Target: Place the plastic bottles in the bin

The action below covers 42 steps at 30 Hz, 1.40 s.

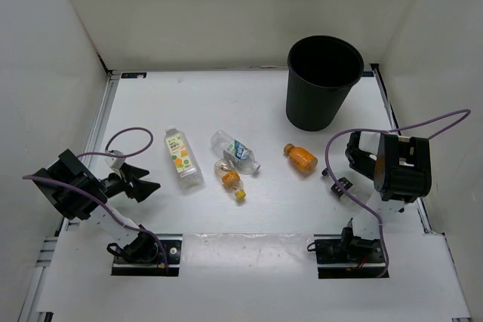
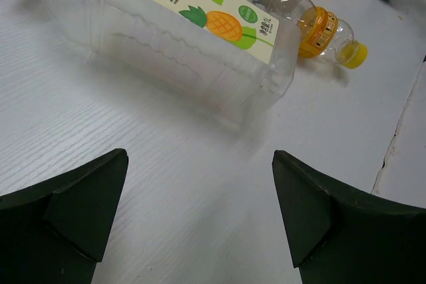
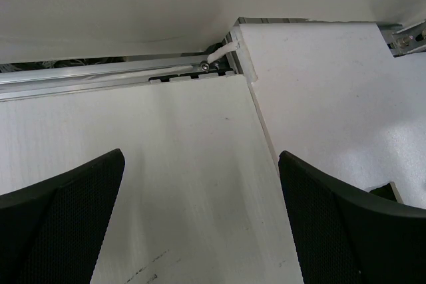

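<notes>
Plastic bottles [image 1: 235, 151] lie on the counter [image 1: 226, 103], all five outside the bin [image 1: 323, 84] at far right; your left claw [image 2: 200, 161], spread wide, faces the pineapple-label bottle [image 2: 166, 38], apparently to straddle it, while your right claw [image 3: 201, 157], equally wide, holds nothing.

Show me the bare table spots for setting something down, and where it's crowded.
Crowded: the middle, where the pineapple-label bottle, blue-label bottle and yellow-capped bottle cluster; the orange bottle lies apart. Bare: the far table left of the bin, behind that cluster; also the near strip between it and the arm bases.
</notes>
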Available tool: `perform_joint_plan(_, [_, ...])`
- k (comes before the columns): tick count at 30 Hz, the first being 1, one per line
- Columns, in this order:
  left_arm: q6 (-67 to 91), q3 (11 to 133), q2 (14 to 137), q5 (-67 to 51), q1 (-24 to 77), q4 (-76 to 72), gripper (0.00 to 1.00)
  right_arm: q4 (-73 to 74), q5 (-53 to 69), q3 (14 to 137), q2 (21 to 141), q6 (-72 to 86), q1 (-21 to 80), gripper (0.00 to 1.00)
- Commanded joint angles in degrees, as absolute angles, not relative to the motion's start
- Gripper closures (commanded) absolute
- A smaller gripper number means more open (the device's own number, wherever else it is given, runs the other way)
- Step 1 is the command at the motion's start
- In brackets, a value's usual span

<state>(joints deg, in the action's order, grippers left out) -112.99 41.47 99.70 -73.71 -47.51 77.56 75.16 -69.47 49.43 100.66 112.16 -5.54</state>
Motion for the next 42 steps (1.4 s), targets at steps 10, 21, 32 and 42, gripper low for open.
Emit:
perform_joint_plan(10, [-115.1, 43.67, 99.32, -78.3, -48.34, 81.83, 0.0, 83.85, -71.37, 51.41, 100.46, 118.42, -5.45, 0.0])
perform_joint_plan(21, [-106.17, 48.32, 77.99, -84.98, -54.05, 81.83, 0.0, 83.85, -74.52, 62.22, 87.23, 97.22, -5.37, 0.0])
perform_joint_plan(32, [-62.89, 64.51, 68.57, -72.78, -49.67, 60.05, 0.0, 29.9, -37.38, 55.47, 49.79, 24.2, -1.32, 0.0])
perform_joint_plan(42, [-24.35, 70.3, 73.03, -8.36, -13.3, 39.02, 0.0, 38.27, -11.61, 54.75, 53.68, 12.39, 2.02, 0.0])
